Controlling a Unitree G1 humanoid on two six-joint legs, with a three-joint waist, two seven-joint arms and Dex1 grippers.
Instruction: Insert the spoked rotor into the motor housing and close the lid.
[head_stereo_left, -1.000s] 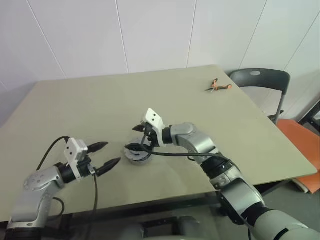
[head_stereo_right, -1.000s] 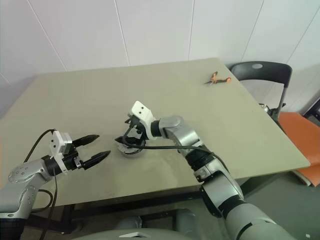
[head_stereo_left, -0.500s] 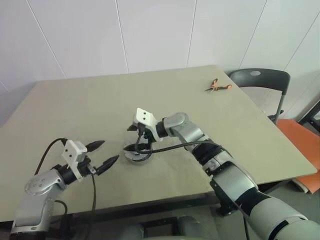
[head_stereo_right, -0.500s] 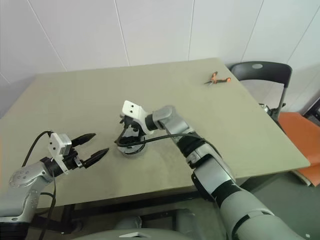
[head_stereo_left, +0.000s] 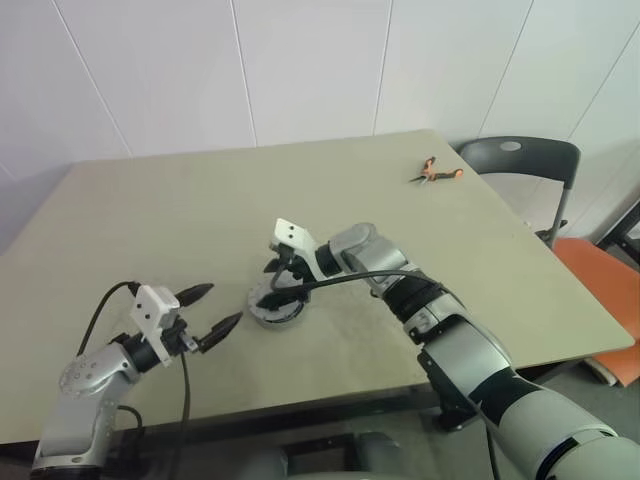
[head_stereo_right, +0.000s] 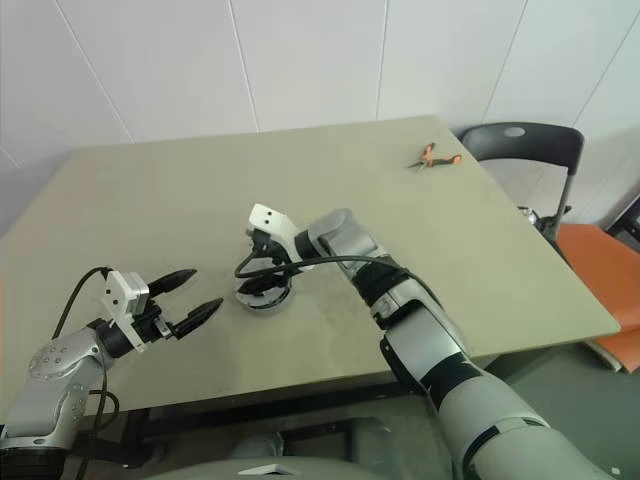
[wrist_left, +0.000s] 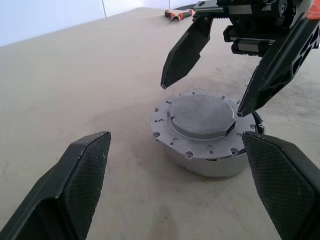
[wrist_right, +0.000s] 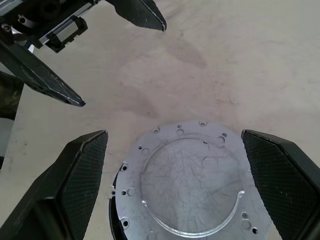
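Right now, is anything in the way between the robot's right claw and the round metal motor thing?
Nothing visible is. The right gripper hangs open just above the motor housing, one finger over each side, with only air between them. The left gripper waits open beside it above the table.

The motor housing (wrist_left: 200, 150) sits upright on the desk (head_stereo_left: 180, 220) near its front middle, a squat silver-grey puck. The lid (wrist_left: 200, 117), a grey disc with a raised round centre and small rim holes, lies flat on top, closing it.
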